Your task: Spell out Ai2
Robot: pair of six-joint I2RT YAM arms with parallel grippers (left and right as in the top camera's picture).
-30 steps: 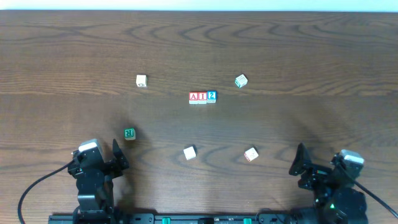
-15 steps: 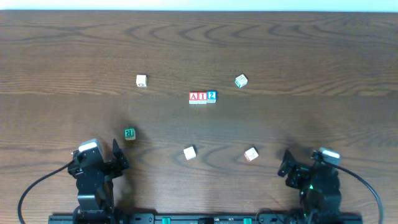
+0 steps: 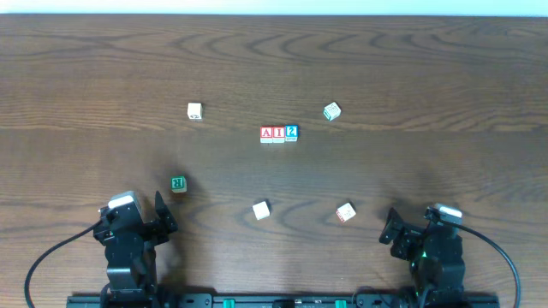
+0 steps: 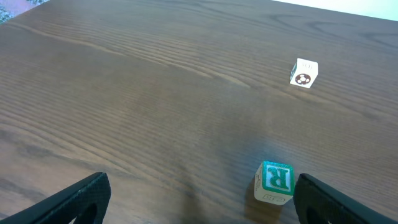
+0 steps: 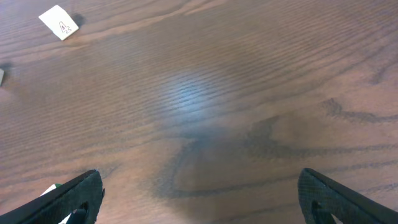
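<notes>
Three blocks stand touching in a row at the table's middle: a red A block (image 3: 267,133), a red I block (image 3: 279,133) and a blue 2 block (image 3: 292,132). My left gripper (image 3: 160,216) is open and empty at the front left; in its wrist view (image 4: 199,202) a green R block (image 4: 275,182) sits just inside its right finger. My right gripper (image 3: 390,231) is open and empty at the front right (image 5: 199,199), over bare wood.
Loose blocks lie around: the green R block (image 3: 178,184), a white block (image 3: 194,110) at the back left (image 4: 303,73), a white-green block (image 3: 331,111), a white block (image 3: 261,210) and a white-red block (image 3: 345,212). A white block (image 5: 59,22) shows in the right wrist view.
My right arm has swung left and settled at the front right, turning toward the table's middle. The left arm and all blocks have not moved.
</notes>
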